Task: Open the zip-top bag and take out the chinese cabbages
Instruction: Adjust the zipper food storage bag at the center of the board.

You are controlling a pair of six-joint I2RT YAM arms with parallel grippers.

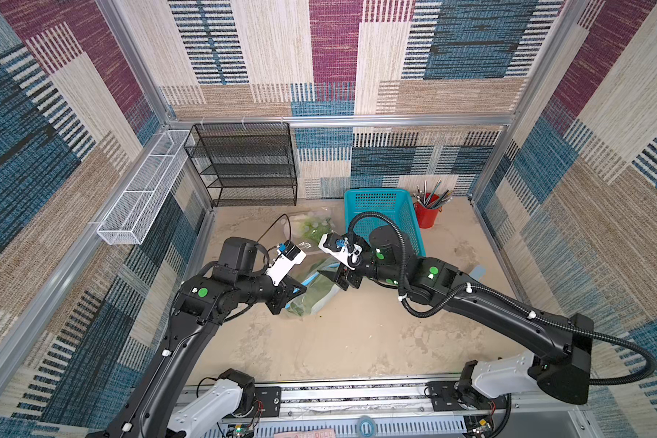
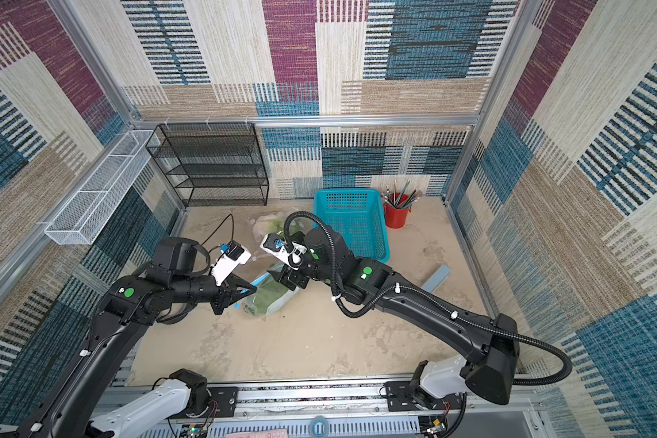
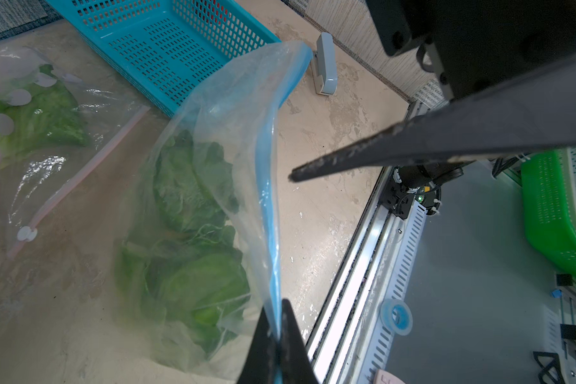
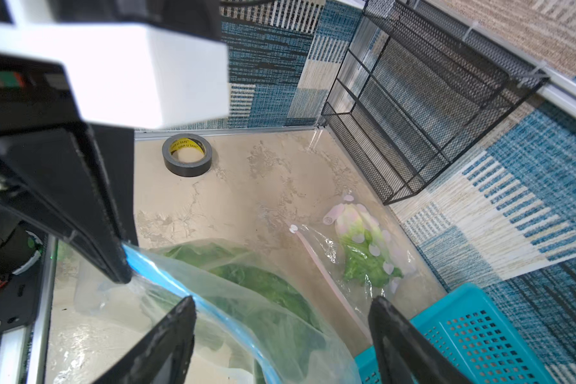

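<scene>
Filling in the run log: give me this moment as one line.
left claw: shut on blue strip of zip-top bag | right claw: open at bag top, holding nothing | chinese cabbages: inside bag

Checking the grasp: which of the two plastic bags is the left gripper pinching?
The blue-strip bag, pinched at that strip by the left gripper; the pink-strip bag with pale dots lies apart, untouched.

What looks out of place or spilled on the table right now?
Nothing is spilled or damaged. The zip-top bag hangs askew, its blue zip strip pinched by the left gripper; the chinese cabbages are bunched inside. The right gripper stands open over the bag.
</scene>
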